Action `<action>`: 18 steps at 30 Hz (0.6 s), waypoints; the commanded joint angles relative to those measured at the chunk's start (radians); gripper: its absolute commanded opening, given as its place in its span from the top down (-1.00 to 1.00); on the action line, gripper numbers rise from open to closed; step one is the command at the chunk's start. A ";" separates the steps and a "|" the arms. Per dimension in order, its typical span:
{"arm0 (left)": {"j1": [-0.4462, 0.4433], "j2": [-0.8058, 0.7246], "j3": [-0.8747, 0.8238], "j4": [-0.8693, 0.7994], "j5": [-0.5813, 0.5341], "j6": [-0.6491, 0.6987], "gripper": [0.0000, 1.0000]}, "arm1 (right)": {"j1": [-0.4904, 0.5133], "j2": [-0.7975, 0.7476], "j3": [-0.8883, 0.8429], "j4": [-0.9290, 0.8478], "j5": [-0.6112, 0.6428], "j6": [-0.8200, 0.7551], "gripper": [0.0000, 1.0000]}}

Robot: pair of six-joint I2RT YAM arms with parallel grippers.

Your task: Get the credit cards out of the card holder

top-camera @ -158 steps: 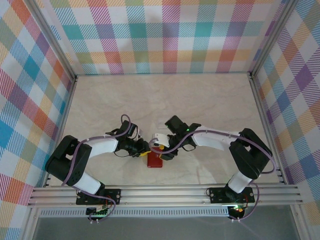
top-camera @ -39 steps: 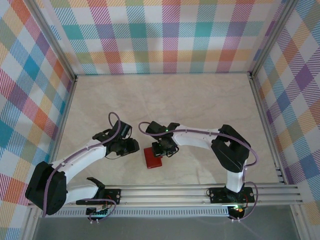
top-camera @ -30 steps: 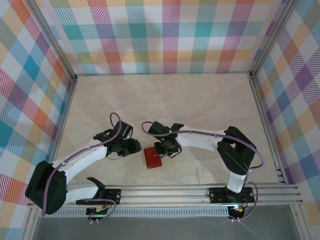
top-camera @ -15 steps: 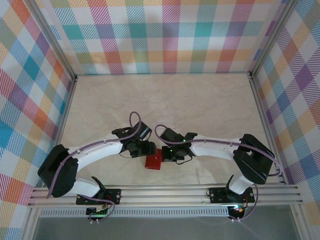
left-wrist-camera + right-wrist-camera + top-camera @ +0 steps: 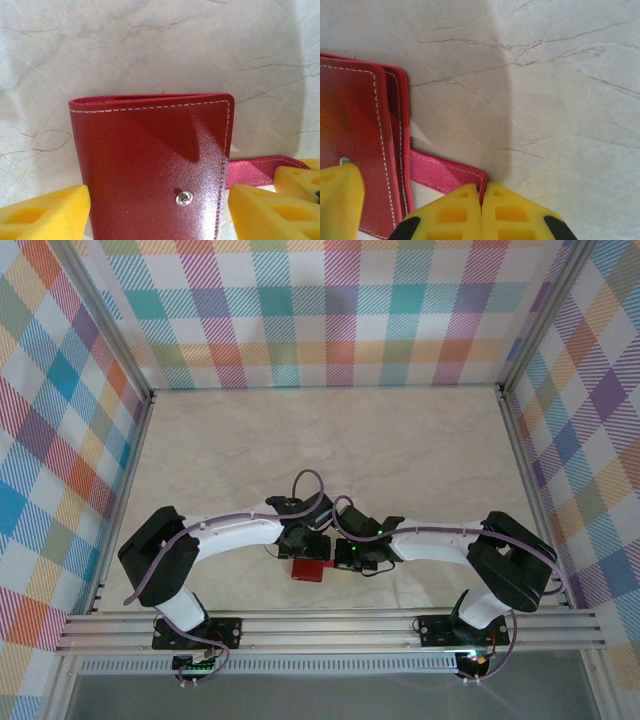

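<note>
The red card holder (image 5: 311,569) lies closed on the table, and my two grippers meet over it. My left gripper (image 5: 157,212) is open and straddles the card holder (image 5: 150,165), one yellow pad on each side, with the silver snap stud (image 5: 184,198) facing up. My right gripper (image 5: 481,200) is shut on the end of the snap tab (image 5: 445,172), which sticks out sideways from the card holder (image 5: 355,115). In the top view the left gripper (image 5: 305,543) and right gripper (image 5: 346,557) sit close together. The credit cards are hidden inside.
The marble-patterned table (image 5: 400,450) stretches away behind the arms, walled by checked panels. An aluminium rail (image 5: 330,625) runs along the near edge just below the holder. A left gripper pad (image 5: 337,200) sits close to my right fingers.
The left arm has drawn in towards the middle. The left gripper moved right to over the holder. The right gripper shifted right and down to the holder's right edge and now pinches the tab.
</note>
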 commanded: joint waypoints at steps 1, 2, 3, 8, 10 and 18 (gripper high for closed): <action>-0.033 0.033 0.042 -0.064 -0.038 0.027 -0.51 | -0.010 -0.010 -0.027 0.055 -0.033 0.024 0.94; -0.034 0.037 0.044 -0.065 -0.032 0.032 -0.54 | -0.014 -0.008 -0.035 0.067 -0.041 0.027 0.94; -0.035 0.038 0.043 -0.060 -0.027 0.036 -0.58 | -0.017 -0.008 -0.041 0.077 -0.046 0.030 0.94; -0.035 0.037 0.029 -0.023 0.013 0.050 -0.85 | -0.034 -0.005 -0.067 0.114 -0.067 0.041 0.93; -0.035 0.048 0.030 -0.031 0.009 0.051 -0.87 | -0.041 0.000 -0.074 0.129 -0.080 0.044 0.93; -0.038 0.098 0.037 -0.059 -0.017 0.063 -0.84 | -0.054 0.004 -0.090 0.153 -0.098 0.054 0.93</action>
